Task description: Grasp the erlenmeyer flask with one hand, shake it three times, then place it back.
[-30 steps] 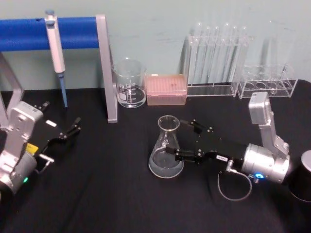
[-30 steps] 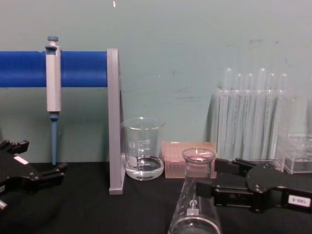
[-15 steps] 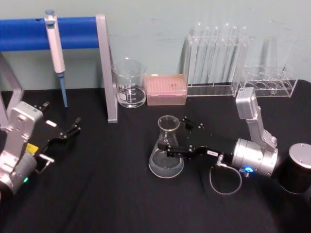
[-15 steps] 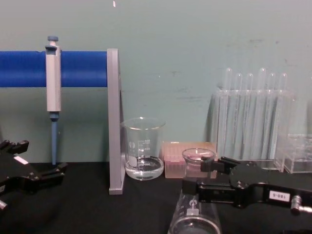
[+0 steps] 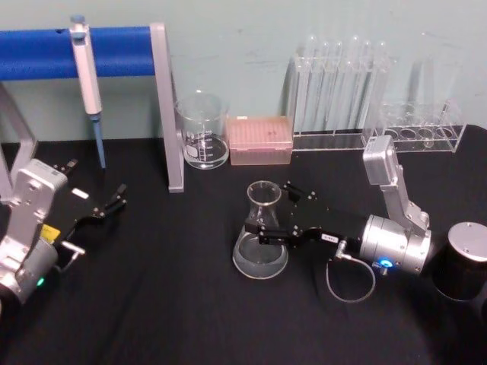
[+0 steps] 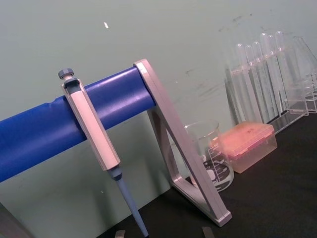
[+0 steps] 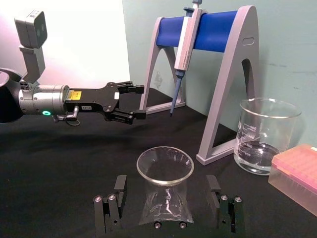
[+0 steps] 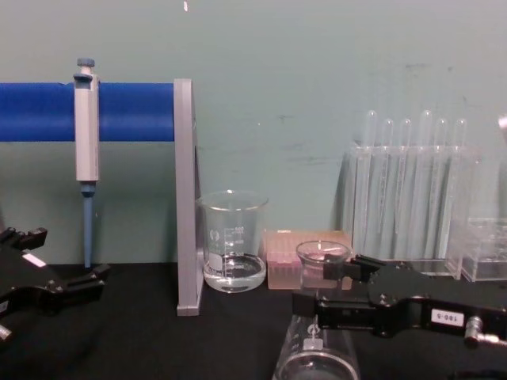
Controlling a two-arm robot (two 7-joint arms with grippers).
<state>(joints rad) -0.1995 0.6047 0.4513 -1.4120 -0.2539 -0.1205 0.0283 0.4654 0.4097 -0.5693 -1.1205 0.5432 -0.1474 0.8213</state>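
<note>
The erlenmeyer flask [image 5: 261, 234] stands upright on the black table, a little clear liquid in its wide base. My right gripper [image 5: 275, 214] is open, one finger on each side of the flask's neck. In the right wrist view the flask [image 7: 164, 204] sits midway between the two fingers [image 7: 111, 209], with a gap on both sides. The chest view shows the flask [image 8: 317, 360] behind the labelled right gripper [image 8: 329, 287]. At the table's left side my left gripper [image 5: 104, 208] rests open and holds nothing; it also appears as the left gripper [image 7: 132, 101] in the right wrist view.
A blue pipette stand [image 5: 167, 106] with a hanging pipette [image 5: 87, 76] is at the back left. A glass beaker [image 5: 202, 131], a pink tip box [image 5: 260, 140] and test tube racks [image 5: 338, 84] line the back. A black cylinder [image 5: 462, 262] stands at the far right.
My right arm has slid left, bringing its open fingers farther along both sides of the flask's neck. The flask and my left arm have not moved.
</note>
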